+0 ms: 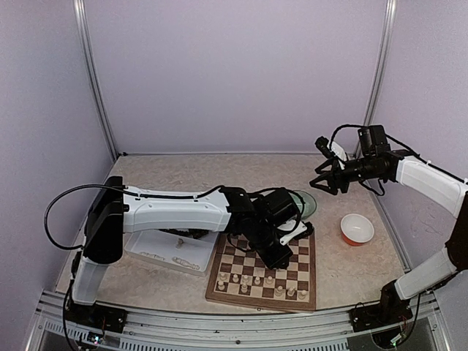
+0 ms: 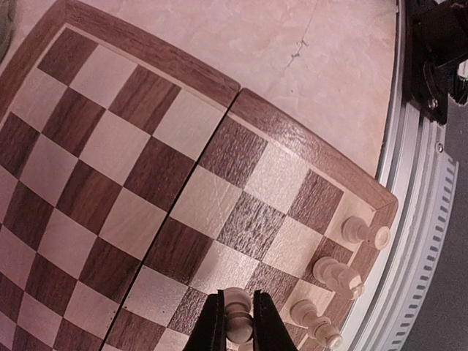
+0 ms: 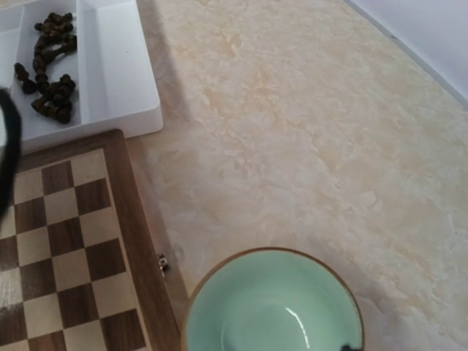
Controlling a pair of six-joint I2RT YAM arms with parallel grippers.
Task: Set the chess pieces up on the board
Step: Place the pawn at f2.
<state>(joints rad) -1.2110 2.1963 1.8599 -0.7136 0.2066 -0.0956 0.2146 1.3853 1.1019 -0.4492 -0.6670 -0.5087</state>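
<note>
A cream piece (image 2: 236, 308) is gripped upright by the left end effector (image 2: 237, 325) over the board (image 2: 146, 161), presumably so it can be seated beside the standing pieces (image 2: 336, 275) along the near edge. The right end effector (image 1: 325, 183) is held open, raised clear.

Tan-and-brown checked board (image 2: 146, 175), cream pieces (image 2: 365, 232), dark brown pieces (image 3: 48, 73), white tray (image 3: 110, 80), mint-green bowl (image 3: 274, 307), red-and-white bowl (image 1: 357, 229)
</note>
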